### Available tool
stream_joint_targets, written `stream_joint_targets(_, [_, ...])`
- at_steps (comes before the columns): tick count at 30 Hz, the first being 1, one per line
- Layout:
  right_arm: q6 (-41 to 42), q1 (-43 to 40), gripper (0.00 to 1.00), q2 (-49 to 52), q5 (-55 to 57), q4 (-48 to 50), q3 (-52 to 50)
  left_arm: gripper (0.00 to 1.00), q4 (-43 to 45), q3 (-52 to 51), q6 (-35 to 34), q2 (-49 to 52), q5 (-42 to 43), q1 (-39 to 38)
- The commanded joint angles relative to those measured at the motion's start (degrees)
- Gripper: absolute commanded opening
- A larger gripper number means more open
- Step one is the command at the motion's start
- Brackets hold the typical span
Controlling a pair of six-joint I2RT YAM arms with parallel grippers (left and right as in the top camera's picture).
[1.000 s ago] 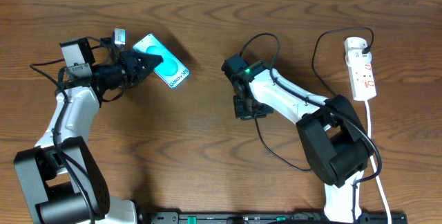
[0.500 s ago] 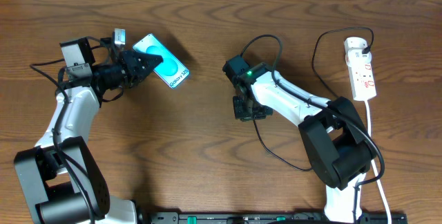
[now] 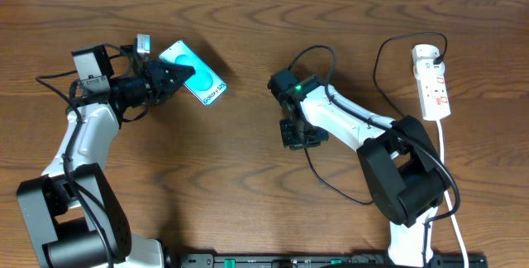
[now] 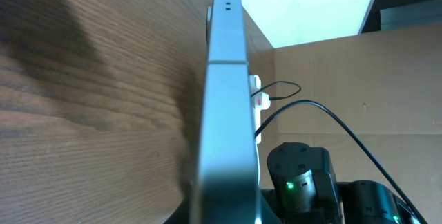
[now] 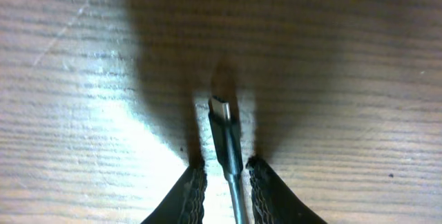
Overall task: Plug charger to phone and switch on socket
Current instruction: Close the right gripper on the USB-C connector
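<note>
My left gripper (image 3: 173,78) is shut on the phone (image 3: 197,75) and holds its lower left end, with the teal screen facing up and tilted. In the left wrist view the phone (image 4: 225,106) shows edge-on, running away from the camera. My right gripper (image 3: 299,138) points down at the table at centre. In the right wrist view its fingertips (image 5: 194,182) straddle the charger's connector tip (image 5: 222,124), which lies on the wood with a slim gap on each side. The black cable (image 3: 331,187) loops back toward the socket (image 3: 433,82), where its black plug (image 3: 443,51) sits.
The socket's white cord (image 3: 447,165) runs down the right side toward the front edge. The socket also shows far off in the left wrist view (image 4: 257,101), with my right arm (image 4: 302,177) in front of it. Both arm bases stand at the front of the table.
My right gripper has shifted slightly toward the front edge along the cable. My left gripper and the phone have not moved.
</note>
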Motion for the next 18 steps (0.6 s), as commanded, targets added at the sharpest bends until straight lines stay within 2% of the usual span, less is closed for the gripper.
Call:
stream_joint_targets(1, [-1.6,0.3,0.22,4.2,-0.5,-0.4,-3.0,0.07,0.4,0.2,-0.1,-0.2,1.2,0.1])
stream_joint_targets(18, [-1.6,0.3,0.21,4.2,-0.1,5.6,-3.0,0.07,0.4,0.2,-0.1,-0.2,1.2,0.1])
